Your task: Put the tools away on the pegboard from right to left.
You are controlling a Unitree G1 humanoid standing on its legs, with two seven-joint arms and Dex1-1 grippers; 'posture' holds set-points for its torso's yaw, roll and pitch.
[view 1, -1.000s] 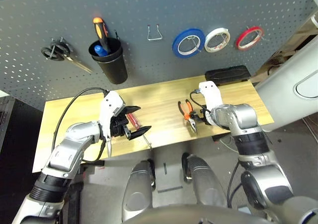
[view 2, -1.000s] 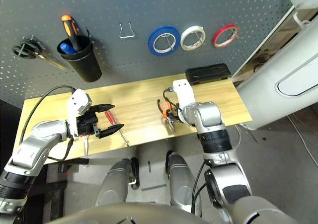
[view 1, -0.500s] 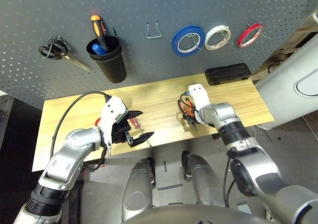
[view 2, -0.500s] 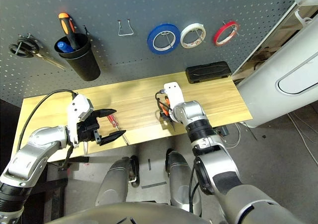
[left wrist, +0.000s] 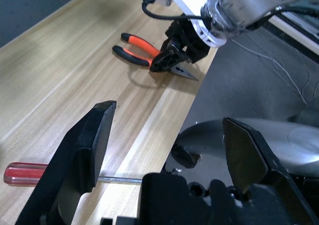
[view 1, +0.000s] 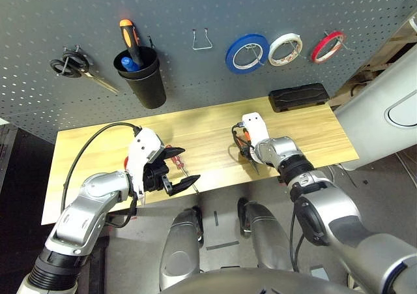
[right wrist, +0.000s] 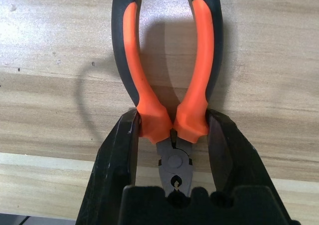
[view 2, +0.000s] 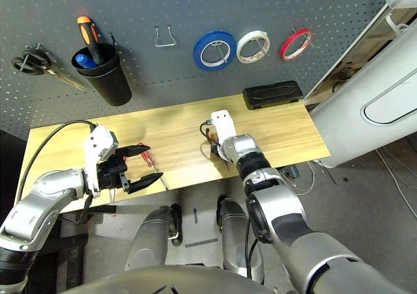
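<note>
At the table's near edge, right gripper (right wrist: 172, 135) fingers clamped on the pliers (right wrist: 169, 80), left gripper (left wrist: 167, 145) spread wide above the screwdriver (left wrist: 30, 174).

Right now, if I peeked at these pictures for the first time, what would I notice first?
Probably the right tool clamped around the orange-and-black pliers, which lie on the wooden table near its front edge. Next, the blue, white and red tape rings hanging in a row on the dark pegboard. The left tool hangs open above a red-handled screwdriver.
</note>
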